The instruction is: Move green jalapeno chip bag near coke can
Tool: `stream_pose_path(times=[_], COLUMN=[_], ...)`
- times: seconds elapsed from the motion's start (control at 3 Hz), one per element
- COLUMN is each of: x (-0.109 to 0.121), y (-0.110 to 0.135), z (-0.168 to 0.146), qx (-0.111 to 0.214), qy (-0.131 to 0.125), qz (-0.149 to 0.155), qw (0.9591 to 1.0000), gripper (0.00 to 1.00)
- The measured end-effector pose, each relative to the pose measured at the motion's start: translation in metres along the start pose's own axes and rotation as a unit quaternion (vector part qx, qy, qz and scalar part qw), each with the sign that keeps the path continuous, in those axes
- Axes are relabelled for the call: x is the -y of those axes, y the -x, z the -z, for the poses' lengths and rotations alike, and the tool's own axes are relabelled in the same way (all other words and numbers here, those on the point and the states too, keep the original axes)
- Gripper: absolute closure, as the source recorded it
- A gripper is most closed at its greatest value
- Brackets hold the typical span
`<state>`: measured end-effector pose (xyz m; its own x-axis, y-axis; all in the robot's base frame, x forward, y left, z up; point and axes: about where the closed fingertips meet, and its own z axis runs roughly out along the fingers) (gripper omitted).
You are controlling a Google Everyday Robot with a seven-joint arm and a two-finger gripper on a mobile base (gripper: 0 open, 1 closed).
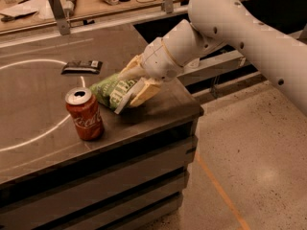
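Green chip bag (115,90) being released just right of the coke can (85,114), low over the counter (158,110).

From the right the gripper (130,87) reaches in, its fingers (144,93) opening to let go of the bag's right end. The bag's left tip is near the can's top but apart from it; whether its underside touches the counter I cannot tell. Risks, as I judge them: pushing further left could topple the upright can, and a careless release could drag the foil back with the fingers. A black packet (81,67) lies behind, well apart.
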<state>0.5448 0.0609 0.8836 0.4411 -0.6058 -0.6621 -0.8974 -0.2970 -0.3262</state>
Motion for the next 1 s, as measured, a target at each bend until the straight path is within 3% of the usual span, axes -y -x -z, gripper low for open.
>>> stream_pose_path(times=[0.33,0.67,1.0], x=[0.000,-0.009,-0.034], y=[0.001,-0.006,-0.023], z=[-0.001,0.014,0.044], qx=[0.000,0.007,0.014], qy=[0.001,-0.020,-0.053], qz=[0.001,-0.010,-0.024], qw=[1.0000,0.9997,0.9982], gripper=[0.00,0.00,0.00])
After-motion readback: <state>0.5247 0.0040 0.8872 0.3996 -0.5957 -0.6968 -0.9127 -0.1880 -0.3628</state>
